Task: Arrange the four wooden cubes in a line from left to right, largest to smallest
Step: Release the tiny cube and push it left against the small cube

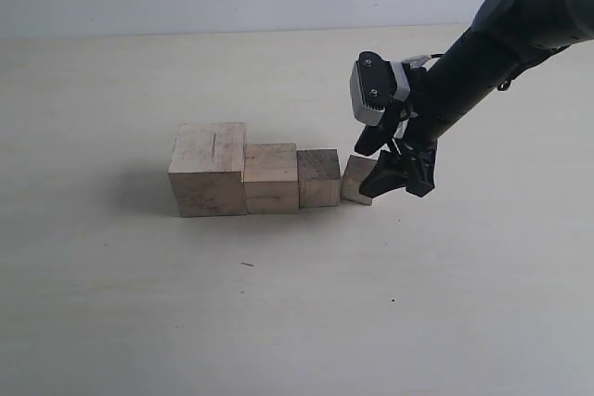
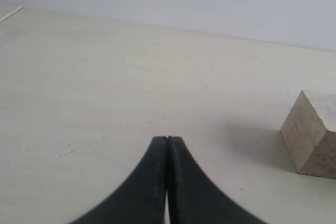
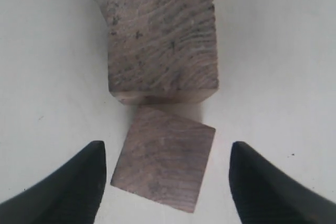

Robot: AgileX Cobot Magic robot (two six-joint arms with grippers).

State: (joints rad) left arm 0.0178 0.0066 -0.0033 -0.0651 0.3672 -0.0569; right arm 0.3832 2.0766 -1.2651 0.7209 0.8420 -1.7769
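The smallest cube (image 1: 356, 177) sits at the row's right end, just beside the third cube (image 1: 318, 176) but twisted askew. The right gripper (image 3: 167, 148) straddles it, jaws wide. The left gripper (image 2: 167, 141) is pinched closed, well apart from it. Closing on those slanted faces could spin the cube, or shove it into its neighbour.

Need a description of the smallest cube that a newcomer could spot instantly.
On the pale table, find the row of four wooden cubes. The smallest cube sits at its right end, flanked by the open right gripper. Unlike its square-set neighbours, it sits twisted.
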